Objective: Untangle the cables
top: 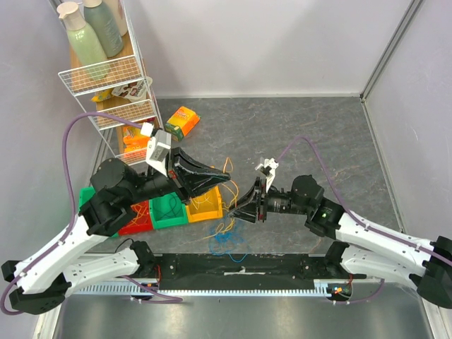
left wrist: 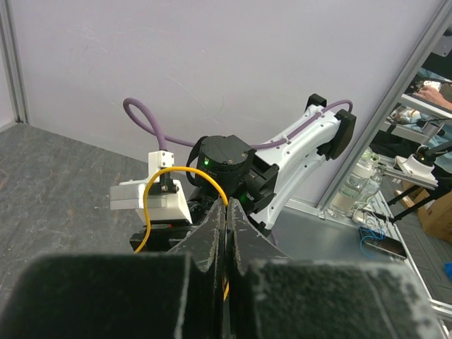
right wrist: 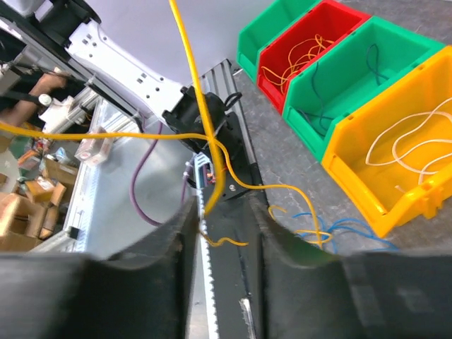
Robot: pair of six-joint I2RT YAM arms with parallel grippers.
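**Item 1. Left gripper** (top: pixel 227 181): over the table (top: pixel 304 141) near its middle, tips pointing to 3 o'clock. Fingers pressed together, clamped on the yellow cable (left wrist: pixel 185 169), which arches up out of the seam between them.

**Item 2. Right gripper** (top: pixel 237 210): just at 5 o'clock of the left gripper's tips, pointing to 9 o'clock. Fingers stand apart with a narrow gap. The yellow cable runs through that gap. Whether it touches either finger cannot be told.

**Item 3. Yellow cable:** strung between the two grippers, raised off the table, with slack strands trailing towards 6 o'clock.

**Item 4. Blue cables** (top: pixel 227 244): a small tangle lying on the table at 6 o'clock of the grippers, at the near edge.

**Item 5. Bins** (top: pixel 169 222): four in a row, green, red, green, yellow, at 8 to 9 o'clock, partly under the left arm. Each of the three nearest the grippers holds loose wires.

**Item 6. Rack** (top: pixel 106 74): at 10 o'clock, bottles on top.

**Item 7. Packet** (top: pixel 182 121): orange, at 11 o'clock.
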